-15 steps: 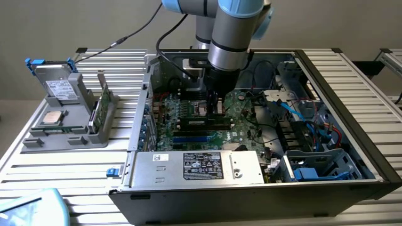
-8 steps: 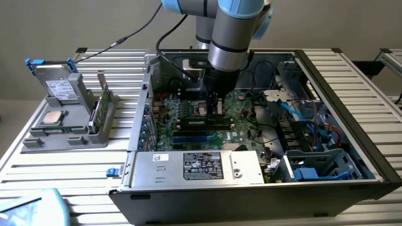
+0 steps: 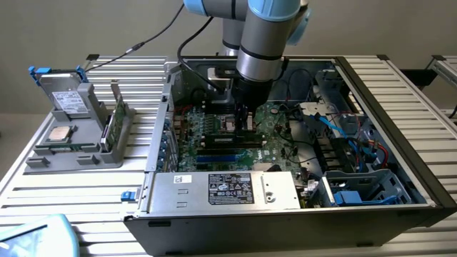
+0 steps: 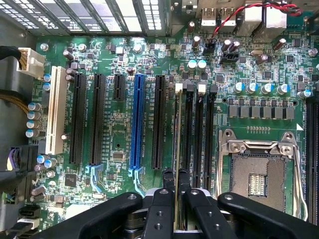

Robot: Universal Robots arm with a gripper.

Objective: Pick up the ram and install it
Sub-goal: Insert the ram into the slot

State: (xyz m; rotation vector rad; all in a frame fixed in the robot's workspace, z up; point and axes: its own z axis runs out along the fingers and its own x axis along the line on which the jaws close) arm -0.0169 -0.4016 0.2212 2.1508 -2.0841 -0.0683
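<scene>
1. The ram (image 4: pixel 176 144) is a thin green stick, seen edge-on in the wrist view. It stands upright between my fingers (image 4: pixel 159 209), lined up along one of the long black memory slots (image 4: pixel 199 139) on the motherboard (image 4: pixel 114 149). I cannot tell whether its lower edge touches the slot.
2. My tool (image 4: pixel 176 175) is clamped on the ram, one finger against each flat face.
3. I judge the ram light and stiff, but thin and fragile. It is best held squarely by its flat faces, away from the contact edge, without twisting.
4. Just beside the memory slots lies the open processor socket (image 4: pixel 256 174). On their other side run the expansion slots, including a blue slot (image 4: pixel 136 124).
5. In the exterior view, my tool (image 3: pixel 246 115) hangs inside the open computer case (image 3: pixel 400 144), beyond the power supply (image 3: pixel 228 190) at the case's near side.
6. On the desk (image 3: pixel 71 198), at the exterior view's left, a grey holder (image 3: pixel 78 155) carries a hard drive (image 3: pixel 68 99), apart from the case.
</scene>
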